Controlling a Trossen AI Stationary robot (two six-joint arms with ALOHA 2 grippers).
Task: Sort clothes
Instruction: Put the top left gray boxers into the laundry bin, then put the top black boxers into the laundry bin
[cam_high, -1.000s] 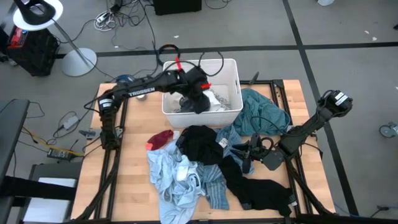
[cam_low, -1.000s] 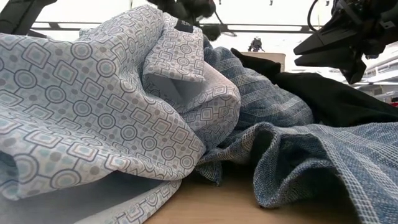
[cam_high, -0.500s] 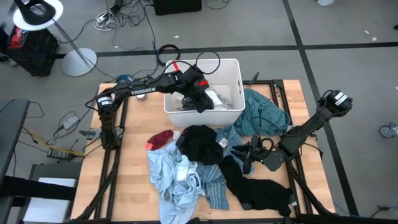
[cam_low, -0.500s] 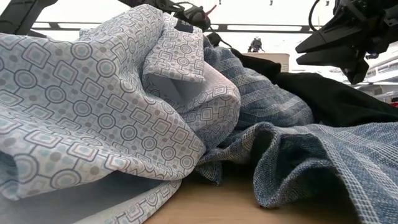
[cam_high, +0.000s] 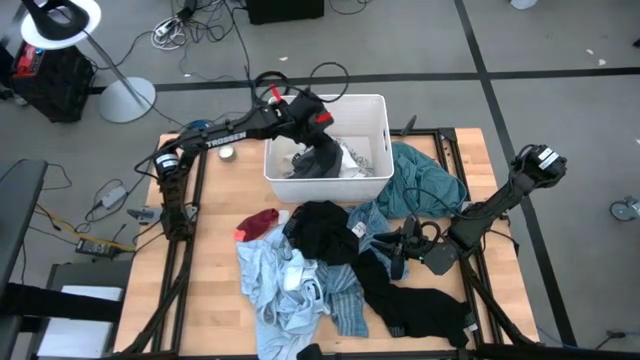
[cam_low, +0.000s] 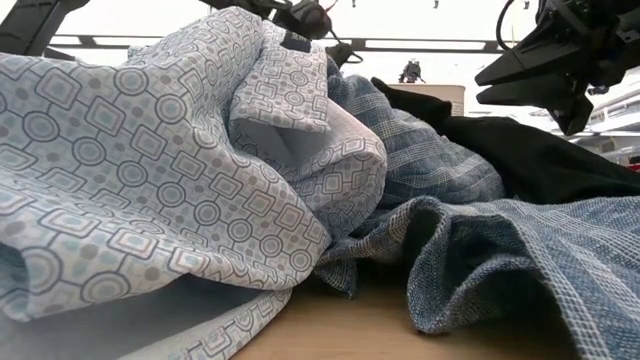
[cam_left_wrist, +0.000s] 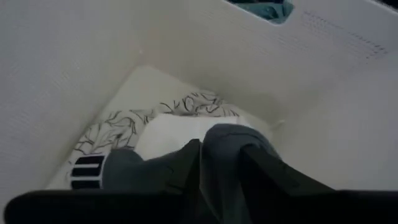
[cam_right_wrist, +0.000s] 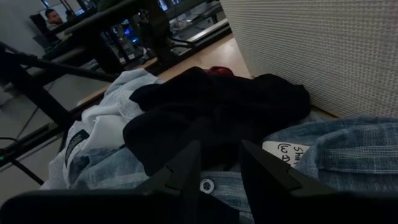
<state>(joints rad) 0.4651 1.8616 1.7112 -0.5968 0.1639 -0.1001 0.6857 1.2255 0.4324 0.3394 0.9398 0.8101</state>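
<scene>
The left gripper (cam_high: 322, 160) has just opened over the bin (cam_high: 375, 110), dropping a grey garment (cam_left_wrist: 230, 149) below it; one more piece sorted. The right gripper (cam_high: 398, 250) waits half-open, holding nothing.

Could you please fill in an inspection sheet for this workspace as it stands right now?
Surface: wooden table, bare along its left side.
Job's things: clothes pile in light blue, black and plaid mid-table; small red garment at the pile's left; teal garment right of the white bin; grey and patterned pieces inside the bin.
Clutter: small round object left of the bin.
Grippers: left gripper inside the bin above the grey piece; right gripper low at the pile's right edge, fingers apart, holding nothing.
Cables: loose leads on the floor behind the table.
Surroundings: floor lamp, black case.
</scene>
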